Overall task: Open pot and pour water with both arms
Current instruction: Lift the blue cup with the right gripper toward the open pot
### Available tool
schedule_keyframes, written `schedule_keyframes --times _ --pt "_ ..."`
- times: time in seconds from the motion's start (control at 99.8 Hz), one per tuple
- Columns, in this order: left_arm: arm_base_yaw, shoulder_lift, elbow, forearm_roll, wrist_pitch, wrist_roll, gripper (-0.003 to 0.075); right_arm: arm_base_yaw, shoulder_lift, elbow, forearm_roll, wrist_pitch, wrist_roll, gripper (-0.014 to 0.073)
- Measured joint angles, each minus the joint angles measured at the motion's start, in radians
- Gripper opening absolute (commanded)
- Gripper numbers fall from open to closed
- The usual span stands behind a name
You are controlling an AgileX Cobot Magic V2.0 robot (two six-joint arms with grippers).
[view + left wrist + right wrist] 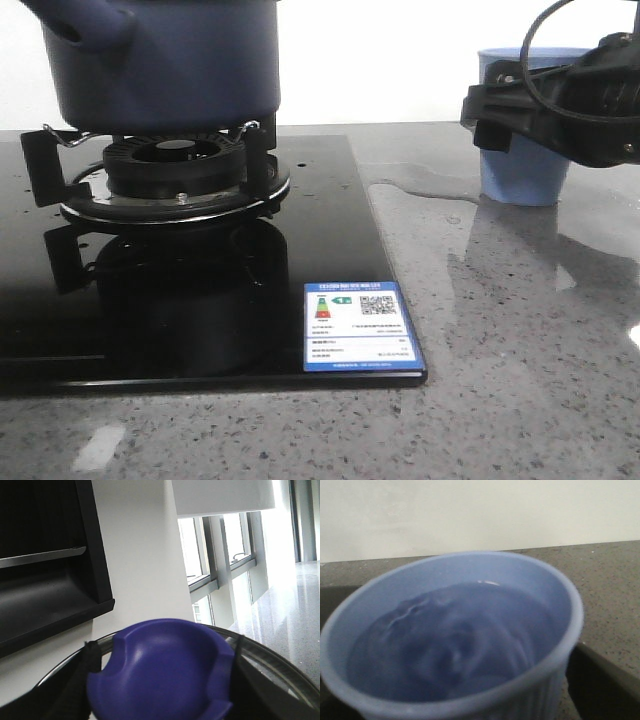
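**Pot on the burner, cup of water held at the right**

The dark navy-blue pot (165, 65) sits on the black pot support of a gas burner (175, 170), at the left of the front view, with its stubby hollow side handle (85, 28) pointing left. Its top is cut off by the frame, so what it holds cannot be seen. The burner is set in a glossy black glass hob (330, 240) that mirrors the pot's underside.

The light blue ribbed cup (455, 640) stands at the right on the grey speckled countertop (520, 350), well apart from the pot. The right wrist view looks down into it: it holds water, the surface rippled and sitting below the rim. A thin wet patch (425, 185) spreads on the counter just beside the cup's base.

The right gripper (490, 115) reaches in from the right edge at the cup's side, a looped black cable above it; dark finger shapes flank the cup in the wrist view, but I cannot tell whether they press on it.

In the left wrist view, the left gripper (160, 680) has its black fingers (75, 690) closed against both sides of a purple-blue lid knob (160, 677), with a glass lid's metal rim (280, 657) curving behind it.

A blue-bordered energy label (360, 327) with a QR code sits on the hob's front right corner; its print is too small to read.
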Motion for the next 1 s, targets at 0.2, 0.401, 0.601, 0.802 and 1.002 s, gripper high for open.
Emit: schedule_keyframes --times 0.2,0.401,0.601,0.802,1.002 --pt "0.0 0.0 0.0 0.0 0.004 0.0 0.0229 0.0 0.0 -0.002 -0.033 0.007 0.002 0.0323" --pt "0.0 -0.03 0.0 0.025 0.002 -0.002 0.0229 0.0 -0.004 -0.004 -0.037 0.018 -0.003 0.0232" --pt "0.0 -0.106 0.0 0.137 -0.046 -0.089 0.0229 0.0 -0.092 -0.002 -0.112 0.115 -0.027 0.0232" --pt "0.0 -0.162 0.0 0.181 -0.106 -0.159 0.0229 0.0 -0.212 -0.059 -0.249 0.209 -0.031 0.0232" --pt "0.0 -0.191 0.0 0.188 -0.106 -0.176 0.0229 0.022 -0.256 -0.202 -0.377 0.404 -0.033 0.0232"
